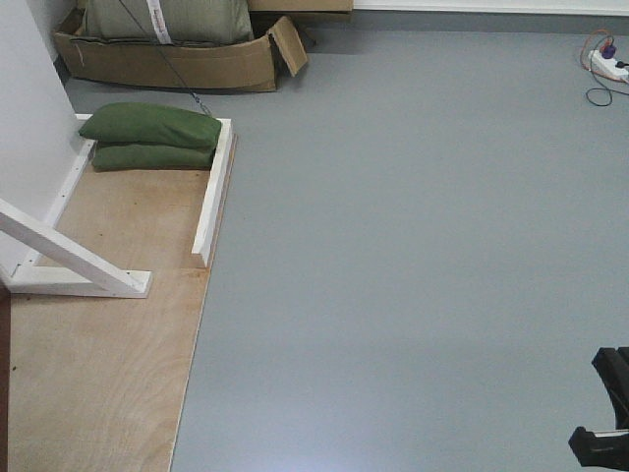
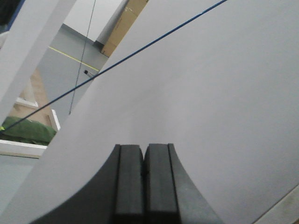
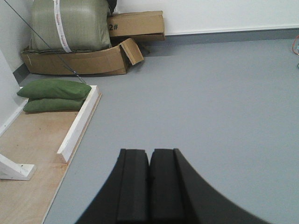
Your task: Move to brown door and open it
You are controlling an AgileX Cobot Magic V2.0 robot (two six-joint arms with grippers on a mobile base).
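Two claws, both clenched on nothing. The left claw (image 2: 145, 179) has its pads pressed together right up against a pale panel (image 2: 210, 93). The right claw (image 3: 149, 182) also has its pads together and hangs over bare grey floor (image 1: 413, 246). No brown door shows plainly from where I stand. I see only a thin dark-brown sliver (image 1: 4, 374) at the eight o'clock edge of the front view, which may be the door's edge, though I cannot tell.

So the step in hand looks like the drive, hardly begun. To do it well, I'd say the base should swing towards nine o'clock until the door fills the front view. It should keep wide of the plywood sheet (image 1: 98, 364), the white wooden frame (image 1: 211, 192) at ten o'clock and the green sandbags (image 1: 152, 138) beyond it. A blue cord (image 2: 140, 51) crosses in front of the left claw and could snag an arm. Arms are best kept tucked while rolling, with a claw released only once the handle is squarely ahead.
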